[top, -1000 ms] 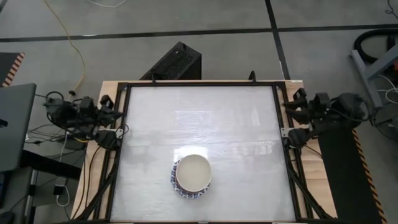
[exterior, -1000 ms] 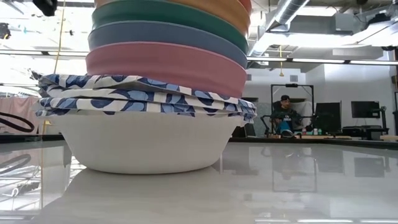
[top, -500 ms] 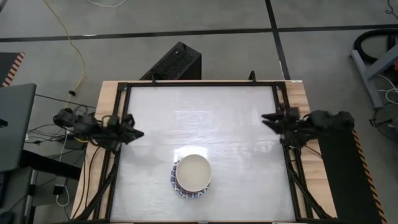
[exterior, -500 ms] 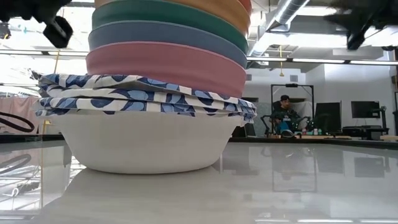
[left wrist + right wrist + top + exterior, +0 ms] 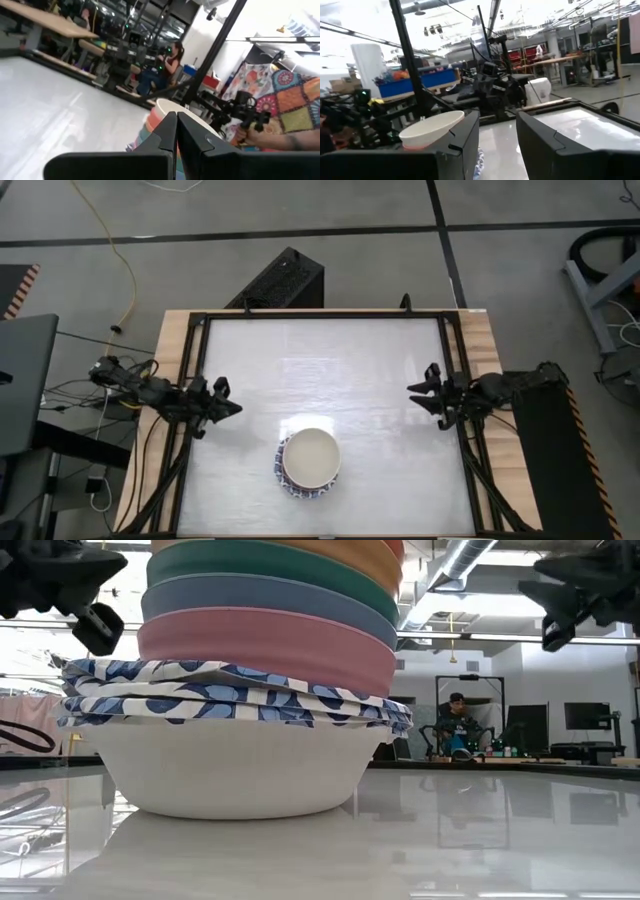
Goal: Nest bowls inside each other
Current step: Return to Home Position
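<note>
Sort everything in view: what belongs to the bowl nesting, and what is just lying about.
Job:
stack of nested bowls; left gripper and right gripper, both clear of it near the table sides.

Lying about:
black box behind the table; yellow cable; seated person in the room.

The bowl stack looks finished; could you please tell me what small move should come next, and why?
Probably settle both arms at rest: the bowl stack stands alone, no loose bowl shows, and the left gripper and right gripper hover empty.
</note>
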You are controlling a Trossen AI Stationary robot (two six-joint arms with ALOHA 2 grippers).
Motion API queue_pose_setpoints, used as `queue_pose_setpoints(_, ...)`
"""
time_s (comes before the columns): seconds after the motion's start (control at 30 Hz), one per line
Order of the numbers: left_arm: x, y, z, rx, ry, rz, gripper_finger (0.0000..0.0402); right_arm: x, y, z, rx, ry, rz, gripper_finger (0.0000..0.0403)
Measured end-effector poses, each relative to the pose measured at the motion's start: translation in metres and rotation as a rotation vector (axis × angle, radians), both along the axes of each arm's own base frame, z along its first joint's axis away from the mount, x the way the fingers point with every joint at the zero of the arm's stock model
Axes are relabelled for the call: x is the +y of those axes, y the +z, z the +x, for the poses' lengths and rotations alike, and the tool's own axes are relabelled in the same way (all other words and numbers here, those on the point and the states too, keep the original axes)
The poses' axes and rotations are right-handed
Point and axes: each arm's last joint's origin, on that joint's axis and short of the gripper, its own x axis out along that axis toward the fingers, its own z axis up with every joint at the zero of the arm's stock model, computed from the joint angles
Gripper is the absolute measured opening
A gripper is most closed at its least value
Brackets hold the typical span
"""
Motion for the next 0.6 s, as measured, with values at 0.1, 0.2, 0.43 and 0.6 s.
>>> queue_pose_setpoints(0.1, -0.001, -0.002, 0.0, 0.025, -0.035, -0.024, 0.0, 0.0, -0.003, 0.001, 0.033, -0.011, -0.04, 0.0154)
queue_pose_setpoints(0.2, -0.002, -0.005, 0.001, 0.05, -0.055, -0.022, 0.0, 0.0, -0.007, 0.001, 0.073, -0.02, -0.085, 0.0154)
queue_pose_setpoints(0.43, -0.004, -0.009, 0.001, 0.077, -0.107, 0.056, 0.0, 0.001, -0.013, 0.002, 0.127, -0.005, -0.019, 0.0154)
queue_pose_setpoints(0.6, -0.009, -0.011, 0.0, 0.06, -0.254, 0.175, 0.0, 0.001, -0.016, 0.003, 0.163, -0.005, -0.031, 0.0154)
